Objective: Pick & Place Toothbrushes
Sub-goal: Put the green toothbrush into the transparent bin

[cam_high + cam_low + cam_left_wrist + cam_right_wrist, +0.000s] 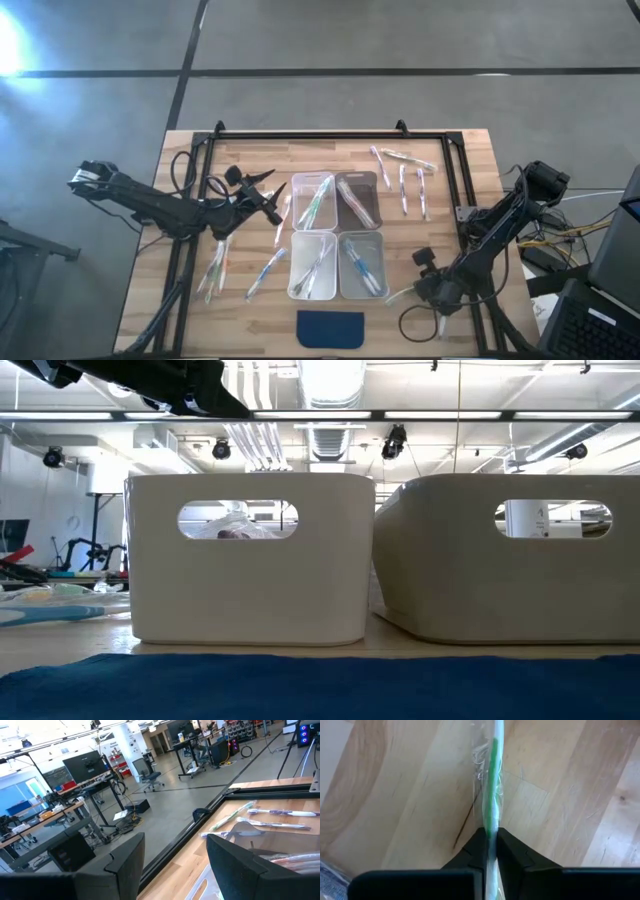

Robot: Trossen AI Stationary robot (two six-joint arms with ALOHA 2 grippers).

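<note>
While clamped on a green wrapped toothbrush [493, 785], right end effector [490, 845] low over the surface [480, 160], just beside the near-right bin [344, 290].
Long axis straight ahead between the fingers; four bins each holding toothbrushes; left end effector [268, 196] apart, beside the far-left bin [298, 222].

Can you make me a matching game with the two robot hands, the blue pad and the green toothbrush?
Things:
1. left gripper
2. right gripper
3. dark blue pad
4. green toothbrush

States or places:
A. pinched between two dark fingers
B. open, holding nothing
C. at the table's near edge, below the bins
D. shut on something thin

Pairs: 1-B, 2-D, 3-C, 4-A
</note>
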